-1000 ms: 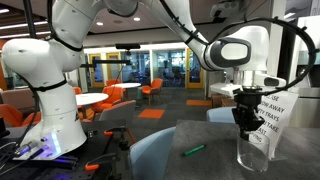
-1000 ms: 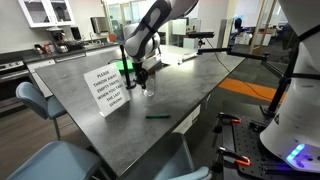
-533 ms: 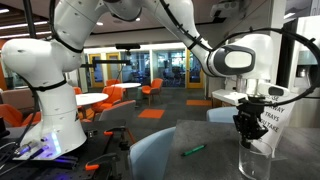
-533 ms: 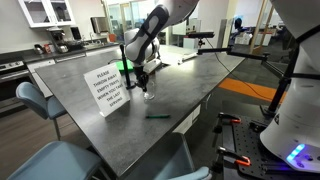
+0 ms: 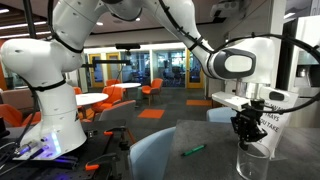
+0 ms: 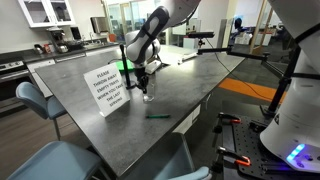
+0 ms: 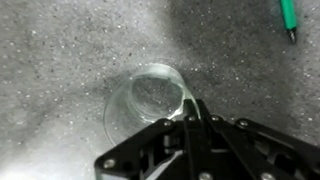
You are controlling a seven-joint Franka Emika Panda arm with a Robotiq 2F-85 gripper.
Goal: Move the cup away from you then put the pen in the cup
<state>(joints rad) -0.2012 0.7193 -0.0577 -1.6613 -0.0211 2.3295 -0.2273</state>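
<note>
The clear cup [image 7: 143,100] stands upright on the grey speckled table; it also shows in both exterior views [image 5: 256,160] [image 6: 148,93]. My gripper [image 7: 190,112] comes down from above with its fingers pinched on the cup's rim wall, as both exterior views show [image 5: 247,138] [image 6: 146,84]. The green pen [image 7: 289,17] lies flat on the table apart from the cup, near the table's edge in both exterior views [image 5: 193,150] [image 6: 157,115].
A white printed sign [image 6: 105,88] stands on the table right beside the cup and appears behind it in an exterior view [image 5: 272,125]. A blue chair [image 6: 35,100] stands at the table's side. The table edge [image 6: 185,118] runs close to the pen.
The gripper and the cup have come down a little. The pen has not moved.
</note>
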